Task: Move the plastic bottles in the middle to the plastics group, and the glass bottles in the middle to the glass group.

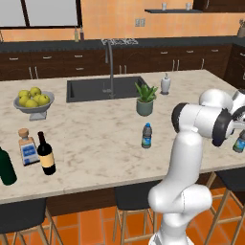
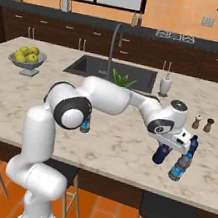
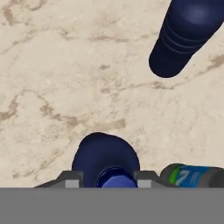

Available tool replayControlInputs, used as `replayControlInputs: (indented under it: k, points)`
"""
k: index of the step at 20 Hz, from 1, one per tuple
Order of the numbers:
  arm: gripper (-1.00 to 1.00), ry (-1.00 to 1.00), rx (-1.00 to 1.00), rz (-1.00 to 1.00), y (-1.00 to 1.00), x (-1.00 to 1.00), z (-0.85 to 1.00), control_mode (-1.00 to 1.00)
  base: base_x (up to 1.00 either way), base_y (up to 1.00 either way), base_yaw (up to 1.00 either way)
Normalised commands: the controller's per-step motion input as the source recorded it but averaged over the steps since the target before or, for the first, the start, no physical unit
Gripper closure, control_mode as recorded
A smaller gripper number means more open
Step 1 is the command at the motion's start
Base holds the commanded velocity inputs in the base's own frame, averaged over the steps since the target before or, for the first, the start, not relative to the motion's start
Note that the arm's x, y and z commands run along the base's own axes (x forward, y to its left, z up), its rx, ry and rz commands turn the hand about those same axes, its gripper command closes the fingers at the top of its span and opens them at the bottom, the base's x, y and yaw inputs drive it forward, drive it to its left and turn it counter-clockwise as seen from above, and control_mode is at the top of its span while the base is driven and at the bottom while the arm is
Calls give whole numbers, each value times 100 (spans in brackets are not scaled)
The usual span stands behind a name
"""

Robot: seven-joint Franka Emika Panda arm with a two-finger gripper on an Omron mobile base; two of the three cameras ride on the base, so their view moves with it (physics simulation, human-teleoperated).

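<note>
My gripper (image 2: 168,146) is shut on a small dark blue plastic bottle (image 2: 161,154) at the counter's right end; its shoulders (image 3: 105,159) sit between my fingertips (image 3: 71,180), low over the marble. Right beside it stand the plastics group: another dark blue bottle (image 2: 193,144) (image 3: 188,35) and a clear bottle with blue cap (image 2: 179,167) (image 3: 192,175) (image 1: 239,141). A clear blue-capped bottle (image 1: 147,135) stands mid-counter. The tall wine bottle (image 1: 46,154) stands at the left, close to the square clear bottle (image 1: 27,147) and the dark green bottle (image 1: 6,166).
A potted plant (image 1: 145,99) and soap dispenser (image 1: 165,84) stand by the sink (image 1: 103,88). A bowl of yellow fruit (image 1: 33,101) sits at the far left. Salt and pepper shakers (image 2: 203,123) stand behind the plastics group. Stools line the counter's near edge.
</note>
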Motion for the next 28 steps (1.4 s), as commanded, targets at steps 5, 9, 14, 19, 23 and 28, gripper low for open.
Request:
replayControlInputs:
  k: [5, 9, 14, 19, 23, 28]
  points:
    - [-100, 0, 0, 0, 53, 3, -41, -100, 0, 0, 0]
    - [-100, -2, -1, 0, 24, 0, -24, -100, 0, 0, 0]
    - [-100, -13, 0, 0, 3, -3, 35, -100, 0, 0, 0]
    - [-100, -9, 0, 0, 10, -34, 52, -100, 0, 0, 0]
    - [-100, -2, -5, 0, 69, -29, 20, -100, 0, 0, 0]
    - [-100, 0, -15, 0, 93, -28, 3, -100, 0, 0, 0]
